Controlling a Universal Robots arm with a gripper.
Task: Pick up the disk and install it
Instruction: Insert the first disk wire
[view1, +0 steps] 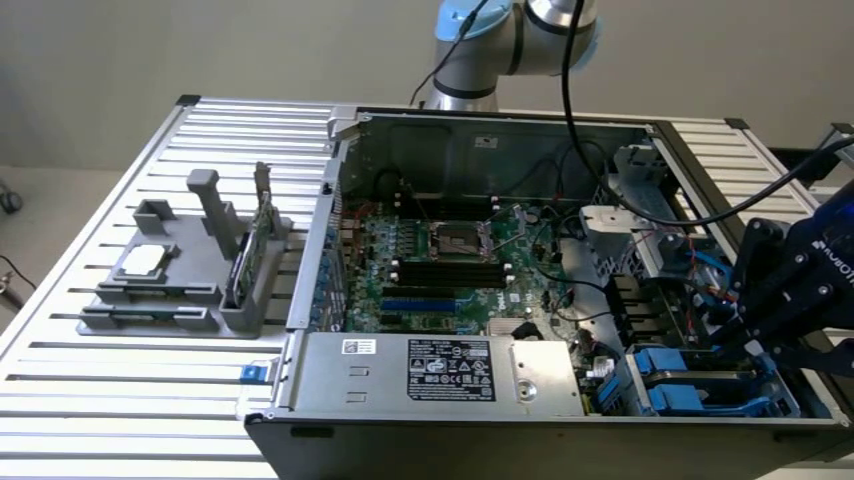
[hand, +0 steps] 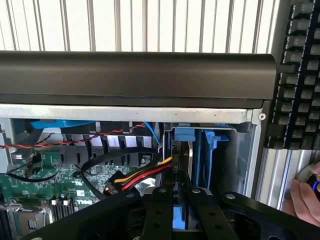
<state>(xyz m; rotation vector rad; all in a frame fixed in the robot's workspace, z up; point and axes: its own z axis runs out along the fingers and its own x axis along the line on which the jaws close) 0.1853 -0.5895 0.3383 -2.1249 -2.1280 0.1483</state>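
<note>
Inside the case's drive bay, the disk (hand: 182, 155) stands on edge; end effector (hand: 182, 200) clamps it.

The exterior view looked down from high and some way off onto the open computer case (view1: 534, 270) on the slatted desk (view1: 120, 400). The wrist view sat close above the gripper (hand: 182, 210), facing the blue drive bay (hand: 192, 150), which both views shared.
</note>
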